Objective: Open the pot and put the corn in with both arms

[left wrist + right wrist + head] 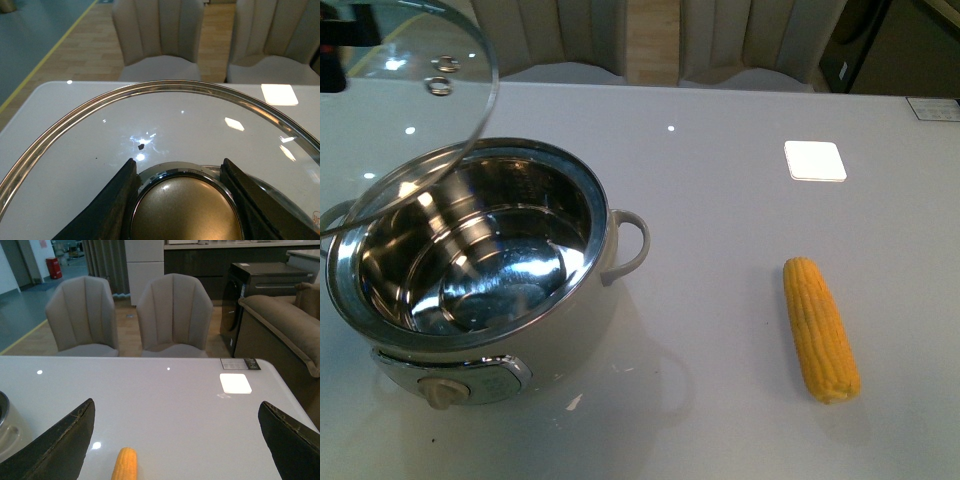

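Observation:
The cream-white pot [570, 345] stands open at the front left of the table, its steel inside empty. Its glass lid [470, 70] hangs tilted above the pot's far left rim. In the left wrist view my left gripper [181, 172] is shut on the lid's bronze knob [185, 210], with the glass lid [150, 110] spread in front. The yellow corn [819, 327] lies on the table to the right of the pot. My right gripper [177, 412] is open wide above the table, with the corn's tip [125, 465] low between its fingers and the pot's edge [7, 427] to one side.
The white table [740, 180] has a bright square light patch [814, 160] at the back right. Two beige chairs [130, 315] stand beyond the far edge. A dark cabinet [265, 287] and a sofa [285, 325] stand to the right.

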Robot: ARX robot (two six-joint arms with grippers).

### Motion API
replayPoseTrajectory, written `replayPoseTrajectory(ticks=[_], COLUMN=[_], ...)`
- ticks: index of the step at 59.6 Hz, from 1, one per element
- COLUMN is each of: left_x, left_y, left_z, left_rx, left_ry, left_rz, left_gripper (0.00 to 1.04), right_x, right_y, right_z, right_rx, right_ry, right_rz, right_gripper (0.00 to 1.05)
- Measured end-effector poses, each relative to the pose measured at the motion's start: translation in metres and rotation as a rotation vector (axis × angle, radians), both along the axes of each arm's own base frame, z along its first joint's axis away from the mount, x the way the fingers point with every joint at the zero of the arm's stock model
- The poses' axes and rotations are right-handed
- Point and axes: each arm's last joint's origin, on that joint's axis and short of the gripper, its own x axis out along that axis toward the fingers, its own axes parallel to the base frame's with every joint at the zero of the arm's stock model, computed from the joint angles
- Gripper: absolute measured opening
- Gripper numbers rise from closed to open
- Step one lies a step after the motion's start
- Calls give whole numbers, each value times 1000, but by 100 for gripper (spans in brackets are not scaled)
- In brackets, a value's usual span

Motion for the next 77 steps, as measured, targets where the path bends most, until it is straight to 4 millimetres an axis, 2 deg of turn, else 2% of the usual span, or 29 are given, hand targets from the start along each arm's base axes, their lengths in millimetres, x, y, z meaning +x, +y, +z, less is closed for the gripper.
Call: replayPoseTrajectory(ticks=[15,21,28,48,77], left_x=[-8,-12,-14,6,33], left_y=[92,140,165,186,180], left_z=[-9,-35,-61,-133,-194], left_rx=[-5,-7,-16,-57,-37], left_ry=[-17,23,47,124,182], left_rz=[222,356,426,429,385], left_gripper=[44,44,44,44,44], right_x=[0,0,0,0,0], right_y=[0,0,0,0,0], right_z=[0,0,0,0,0], right_rx=[0,0,0,0,0], right_ry=[0,0,0,0,0], right_rz=[0,0,0,0,0], right_gripper=[96,96,96,96,96])
